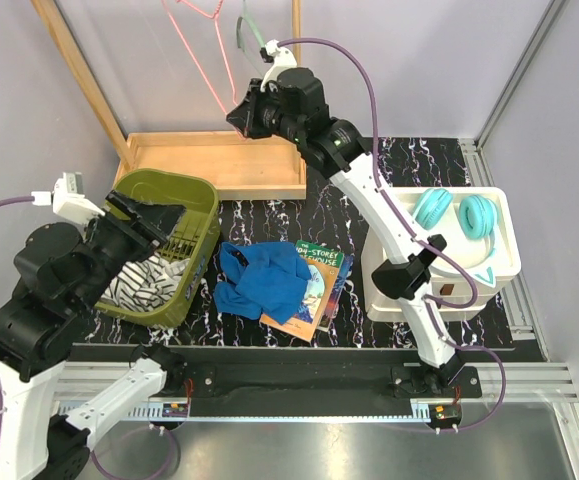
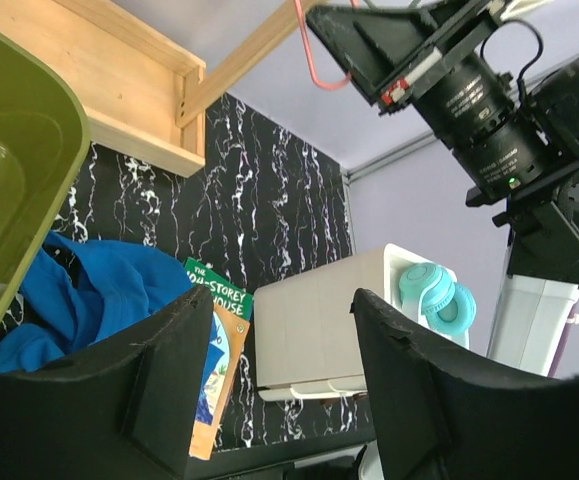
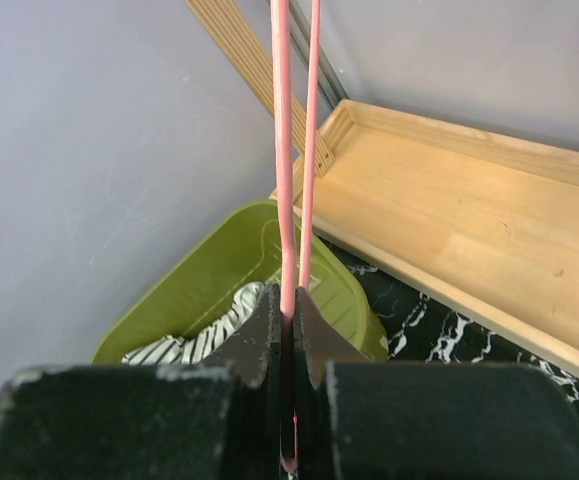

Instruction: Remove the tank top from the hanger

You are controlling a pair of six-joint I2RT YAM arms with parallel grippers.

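Two grippers. Right gripper: clamped on thin pink wire hanger, which is bare beyond its fingertips. Left gripper: jaws parted, empty. A black-and-white striped garment, probably the tank top, lies heaped beneath it in an olive plastic basket. Removal looks complete. Next: lift the left arm clear and let go of the hanger.

Grey walls — black marbled table

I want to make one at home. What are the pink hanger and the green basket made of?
The hanger looks like thin wire with a smooth pink coating, though it could be plastic. The basket looks like hard olive plastic: shiny moulded rim.
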